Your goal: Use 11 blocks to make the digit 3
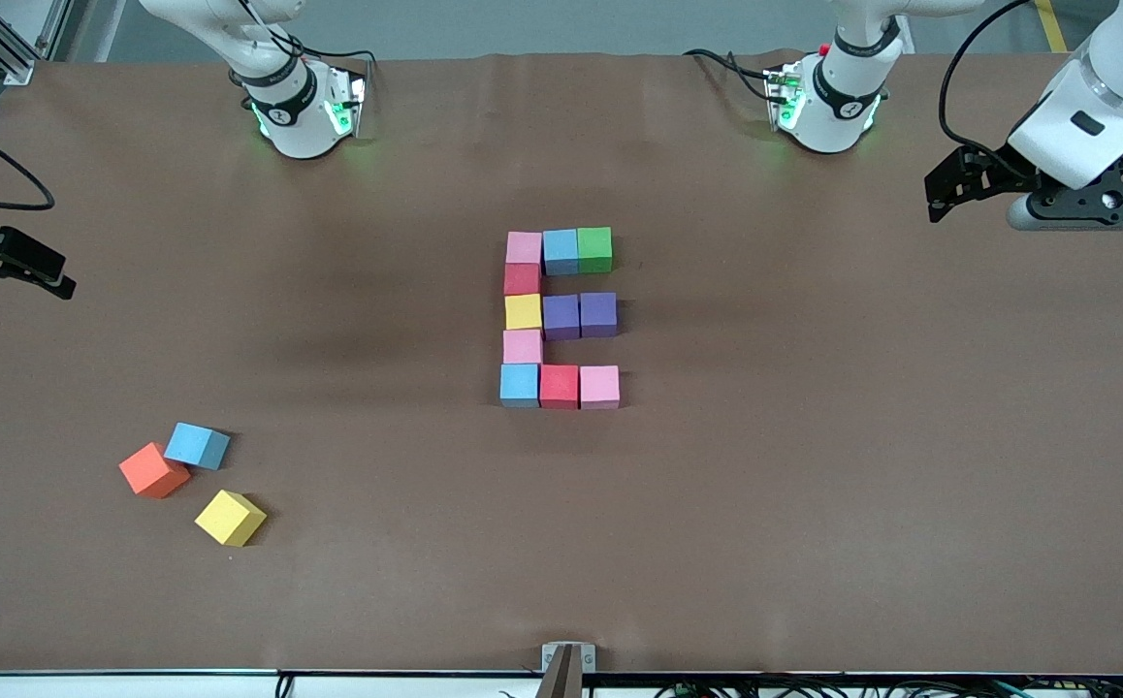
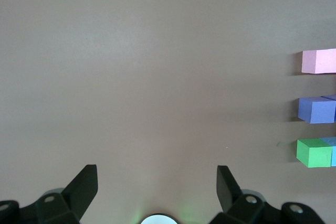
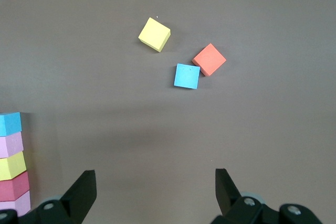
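The 11 blocks stand touching as the digit 3 (image 1: 559, 316) in the middle of the table. Its column runs pink (image 1: 524, 247), red (image 1: 522, 279), yellow (image 1: 523, 311), pink (image 1: 522, 346), light blue (image 1: 519, 384). Three rows branch toward the left arm's end: blue (image 1: 561, 250) and green (image 1: 594, 248), two purple (image 1: 580, 315), red (image 1: 559, 385) and pink (image 1: 599, 385). My left gripper (image 1: 945, 189) (image 2: 157, 174) hangs open and empty over its end of the table. My right gripper (image 1: 65, 274) (image 3: 156, 178) is open and empty at the other end.
Three loose cubes lie toward the right arm's end, nearer the camera than the figure: orange (image 1: 153, 470) (image 3: 209, 59) touching light blue (image 1: 197, 445) (image 3: 187, 76), and yellow (image 1: 230, 517) (image 3: 155, 34) a little apart. The arms' bases (image 1: 304, 107) stand at the table's back edge.
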### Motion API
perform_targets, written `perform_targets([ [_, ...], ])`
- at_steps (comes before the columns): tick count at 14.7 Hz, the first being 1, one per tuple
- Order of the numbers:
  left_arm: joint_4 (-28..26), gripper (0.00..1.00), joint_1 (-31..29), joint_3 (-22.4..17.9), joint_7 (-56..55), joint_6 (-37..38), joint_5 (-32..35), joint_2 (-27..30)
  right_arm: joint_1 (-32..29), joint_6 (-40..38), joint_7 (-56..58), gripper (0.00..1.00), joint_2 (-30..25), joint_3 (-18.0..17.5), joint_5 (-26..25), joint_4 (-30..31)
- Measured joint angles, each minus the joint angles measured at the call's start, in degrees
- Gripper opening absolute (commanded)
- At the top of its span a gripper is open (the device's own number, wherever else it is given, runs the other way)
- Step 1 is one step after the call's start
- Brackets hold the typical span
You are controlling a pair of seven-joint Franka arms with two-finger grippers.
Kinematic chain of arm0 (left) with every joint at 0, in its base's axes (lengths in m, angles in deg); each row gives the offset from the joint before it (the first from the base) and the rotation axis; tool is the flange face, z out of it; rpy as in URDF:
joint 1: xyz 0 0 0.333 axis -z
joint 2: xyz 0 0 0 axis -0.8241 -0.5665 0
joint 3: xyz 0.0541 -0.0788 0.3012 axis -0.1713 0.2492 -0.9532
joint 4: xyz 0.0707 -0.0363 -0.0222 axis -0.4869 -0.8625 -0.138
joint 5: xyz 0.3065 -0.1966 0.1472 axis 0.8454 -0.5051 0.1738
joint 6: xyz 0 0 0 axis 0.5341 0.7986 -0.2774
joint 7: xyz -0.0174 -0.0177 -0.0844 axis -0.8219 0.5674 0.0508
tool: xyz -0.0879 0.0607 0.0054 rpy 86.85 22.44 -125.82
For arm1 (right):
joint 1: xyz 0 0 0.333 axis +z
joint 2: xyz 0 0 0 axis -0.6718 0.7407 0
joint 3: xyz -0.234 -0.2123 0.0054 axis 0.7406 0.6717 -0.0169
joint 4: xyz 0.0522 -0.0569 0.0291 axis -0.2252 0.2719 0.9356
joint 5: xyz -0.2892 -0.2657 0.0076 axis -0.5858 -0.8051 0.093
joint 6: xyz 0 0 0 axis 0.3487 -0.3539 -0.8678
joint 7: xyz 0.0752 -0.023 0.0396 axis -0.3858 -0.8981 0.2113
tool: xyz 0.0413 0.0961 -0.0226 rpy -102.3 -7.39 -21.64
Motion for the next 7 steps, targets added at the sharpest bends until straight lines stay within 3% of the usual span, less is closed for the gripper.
perform_targets([
  [7, 1.4, 1.0, -0.4, -0.4, 0.1, 0.8, 0.0, 0.1, 0.0, 0.0, 0.0, 1.0, 0.0, 0.0, 0.0, 0.1],
])
